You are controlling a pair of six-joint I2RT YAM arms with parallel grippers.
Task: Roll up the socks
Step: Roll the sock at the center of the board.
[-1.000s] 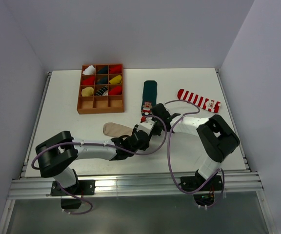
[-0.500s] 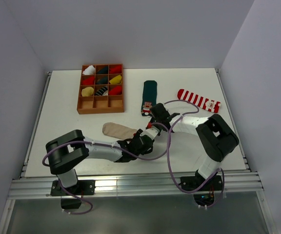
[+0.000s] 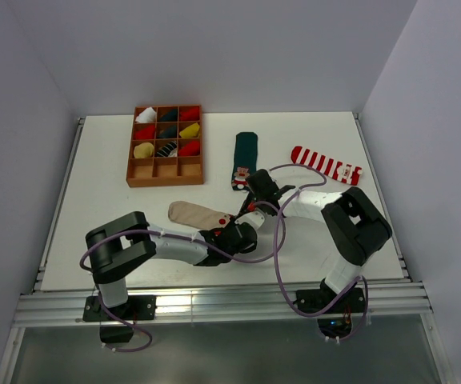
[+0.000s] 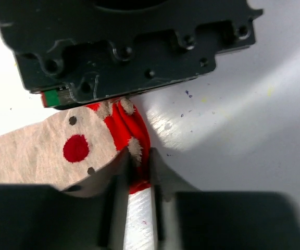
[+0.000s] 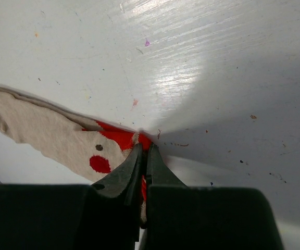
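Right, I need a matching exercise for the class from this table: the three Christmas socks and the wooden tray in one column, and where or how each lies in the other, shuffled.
Things
1. beige sock
2. dark green sock
3. striped sock
4. wooden tray

Places and states
A. flat, furthest right
B. furthest left, holding rolled bundles
C. red toe pinched, nearest the front edge
D. flat, just right of the tray

Pairs: 1-C, 2-D, 3-A, 4-B
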